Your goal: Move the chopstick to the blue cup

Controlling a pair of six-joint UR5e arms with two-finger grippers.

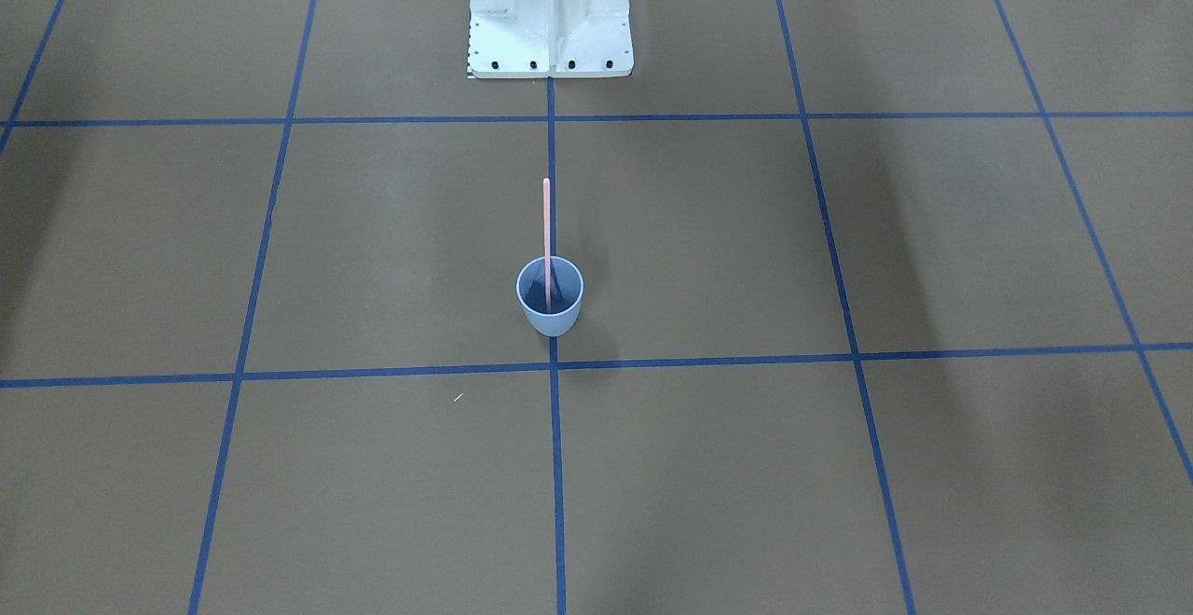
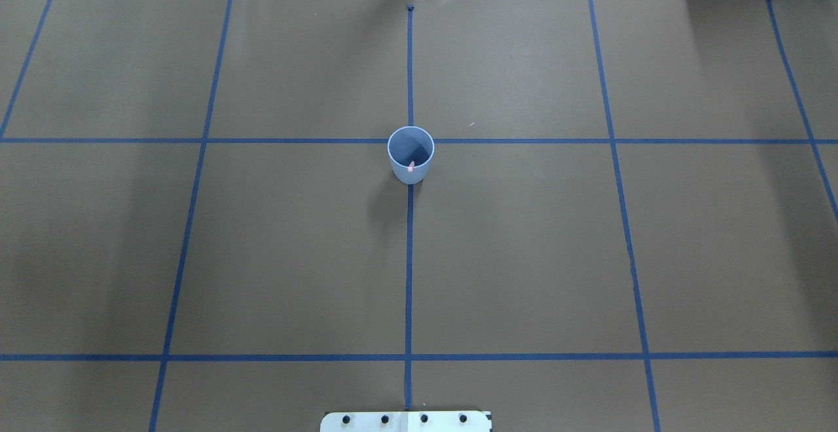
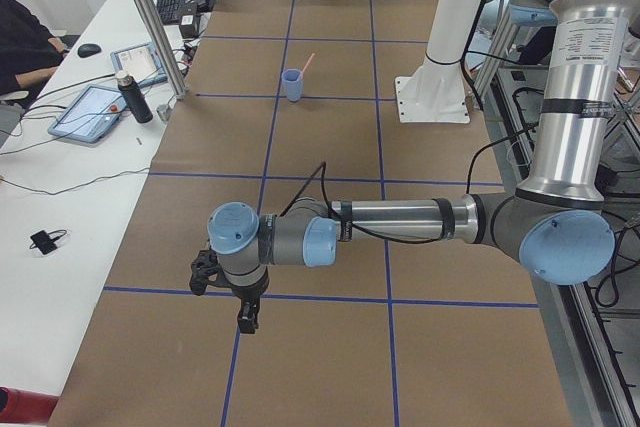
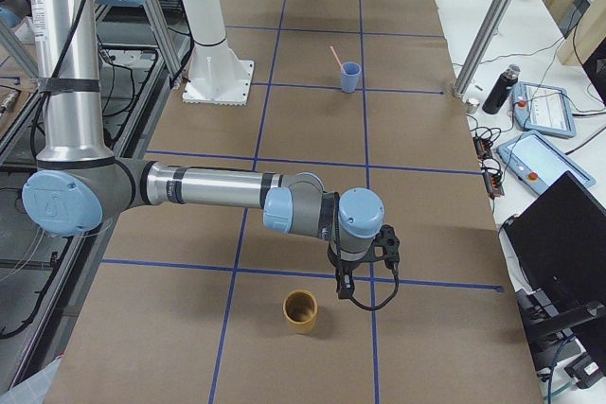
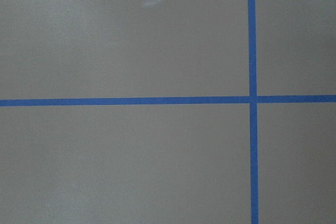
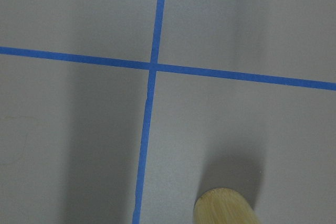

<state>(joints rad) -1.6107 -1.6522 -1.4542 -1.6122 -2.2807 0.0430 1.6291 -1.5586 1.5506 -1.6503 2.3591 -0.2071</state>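
**Chopstick in cup, both arms out at the table ends**

The pink chopstick (image 1: 546, 224) stands in the blue cup (image 1: 550, 303). Its lower end is inside and its upper end sticks out over the rim, leaning toward the base (image 1: 550, 19). The cup is upright at mid-table, on the centre tape line (image 1: 552, 149) and just on the robot's side of a cross line.

The left gripper (image 3: 246, 319) (seen only in the left side view) hangs pointing down over the table (image 1: 839, 224) at the robot's left end, well apart from the cup. I cannot tell whether its fingers are parted or closed. The left wrist view shows only brown paper and a tape crossing.

The right gripper (image 4: 342, 289) (seen only in the right side view) hangs pointing down at the opposite end, near a wood cup (image 4: 301, 311) that stands upright on the table. I cannot tell its finger state either. The right wrist view catches the wood cup at its bottom edge, beside a tape crossing.
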